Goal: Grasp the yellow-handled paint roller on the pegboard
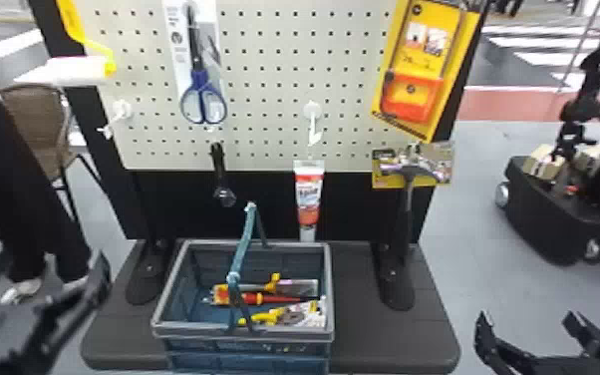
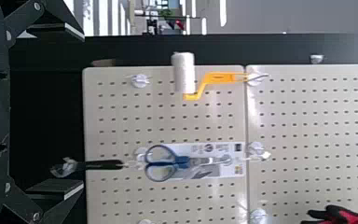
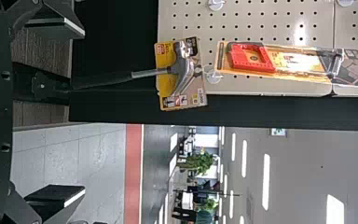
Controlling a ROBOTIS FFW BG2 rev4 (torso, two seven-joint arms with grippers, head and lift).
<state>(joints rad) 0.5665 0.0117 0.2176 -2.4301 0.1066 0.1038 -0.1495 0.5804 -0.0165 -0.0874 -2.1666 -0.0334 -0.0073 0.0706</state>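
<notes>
Firstly, the head view. The yellow-handled paint roller (image 1: pixel 70 71) hangs at the upper left corner of the pegboard (image 1: pixel 274 75). It has a flat yellow handle, a bent yellow arm and a white sleeve. The handle's long axis runs nearly upright, leaning a little and passing out of the top edge. The sleeve lies crosswise at the lower end and reaches past the board's left edge. Packaged scissors (image 1: pixel 203 94) hang just to its right. Below the board, a blue-grey basket (image 1: pixel 177 279) stands on the dark surface (image 1: pixel 388 339) with its teal bail raised. Inside lie several tools (image 1: pixel 254 298) with red and yellow grips. The left hand (image 1: pixel 45 309) sits low at the left, well apart from the roller. The right hand (image 1: pixel 533 331) sits low at the right, fingers spread.

Left wrist view. The roller faces the left hand across a clear gap, handle end on a white hook (image 2: pixel 256 77), sleeve at the far end from it. The left hand's fingers are spread wide, holding nothing.

Right wrist view. The right hand's fingers stand wide apart, holding nothing.
</notes>
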